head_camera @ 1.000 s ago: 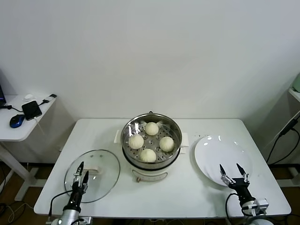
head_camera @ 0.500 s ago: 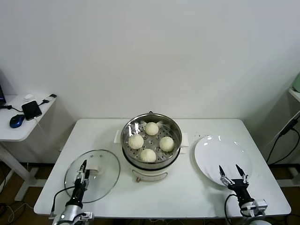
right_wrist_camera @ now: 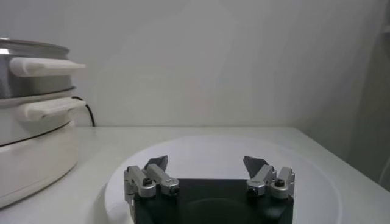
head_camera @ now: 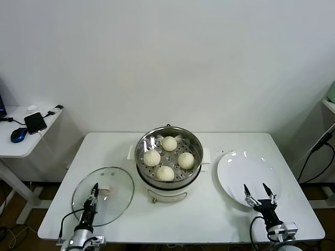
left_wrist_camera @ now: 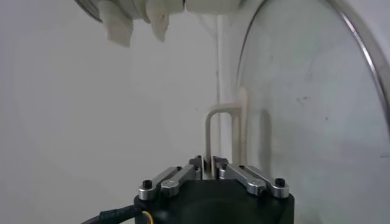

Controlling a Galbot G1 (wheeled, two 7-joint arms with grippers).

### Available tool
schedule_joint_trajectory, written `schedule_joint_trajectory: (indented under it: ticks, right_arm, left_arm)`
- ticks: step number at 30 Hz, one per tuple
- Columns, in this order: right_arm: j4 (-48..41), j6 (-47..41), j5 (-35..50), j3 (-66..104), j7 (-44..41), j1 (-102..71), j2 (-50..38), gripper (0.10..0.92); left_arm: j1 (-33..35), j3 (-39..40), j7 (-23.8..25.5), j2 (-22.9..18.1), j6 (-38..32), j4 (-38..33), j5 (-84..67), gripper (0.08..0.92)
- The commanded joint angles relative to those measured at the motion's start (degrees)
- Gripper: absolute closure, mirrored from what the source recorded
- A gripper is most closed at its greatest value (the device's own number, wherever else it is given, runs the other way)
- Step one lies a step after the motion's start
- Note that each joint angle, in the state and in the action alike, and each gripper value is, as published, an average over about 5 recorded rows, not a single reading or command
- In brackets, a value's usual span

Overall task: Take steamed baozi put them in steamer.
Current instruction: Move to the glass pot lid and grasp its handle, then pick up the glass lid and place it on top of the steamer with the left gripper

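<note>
Several cream-white baozi (head_camera: 165,173) sit on the perforated tray inside the steel steamer (head_camera: 142,164) at the table's middle. My left gripper (head_camera: 95,189) is nearly shut around the lid's white handle, low at the table's front left over the near edge of the glass lid. In the left wrist view the left gripper (left_wrist_camera: 208,161) has its fingers nearly closed around the lid's handle. My right gripper (head_camera: 257,190) is open and empty at the front right, over the near edge of the white plate. In the right wrist view the right gripper (right_wrist_camera: 206,164) shows spread fingertips and the steamer (right_wrist_camera: 30,131) off to one side.
A flat glass lid (head_camera: 112,201) with a white handle lies left of the steamer and also shows in the left wrist view (left_wrist_camera: 304,122). A bare white plate (head_camera: 246,170) lies right of it, also in the right wrist view (right_wrist_camera: 225,149). A side table (head_camera: 23,144) with a phone and mouse stands far left.
My left gripper has nearly closed its fingers and sunk slightly toward the lid's handle. My right gripper has barely moved, still open. The baozi have not moved.
</note>
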Motion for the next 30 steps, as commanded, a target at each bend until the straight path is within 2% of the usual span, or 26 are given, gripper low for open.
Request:
schedule_joint_trajectory:
  ticks: [1, 3, 10, 18, 21, 25, 30]
  right_arm:
    - [0.3, 0.14, -0.14, 0.0, 0.01, -0.16, 0.23, 0.203]
    - [0.44, 0.24, -0.13, 0.02, -0.04, -0.31, 0.26, 0.203]
    - [0.5, 0.72, -0.11, 0.16, -0.19, -0.87, 0.27, 0.203]
    - [1.18, 0.47, -1.16, 0.98, 0.51, -0.88, -0.07, 0.203]
    - [1.22, 0.21, -2.1, 1.15, 0.8, -0.78, -0.08, 0.203]
    - [1.45, -0.34, -3.34, 1.14, 0.87, -0.81, -0.09, 0.203]
    - [1.98, -0.78, -4.32, 0.86, 0.76, -0.85, -0.09, 0.203]
  left_arm:
    - [-0.44, 0.06, -0.23, 0.25, -0.01, 1.01, 0.21, 0.838]
    - [-0.1, 0.05, 0.03, -0.13, 0.06, -0.2, -0.23, 0.866]
    - [1.92, 0.02, 3.09, -1.15, 0.99, -8.24, -3.45, 0.869]
    - [4.34, -1.48, 7.82, -0.19, 3.44, -20.53, -7.53, 0.869]
    - [5.44, -2.53, 12.06, 1.85, 5.71, -26.37, -9.01, 0.869]
    - [6.25, -4.01, 20.46, 6.09, 10.64, -33.93, -11.26, 0.869]
    - [4.65, -3.77, 29.37, 10.39, 16.91, -42.32, -13.36, 0.869]
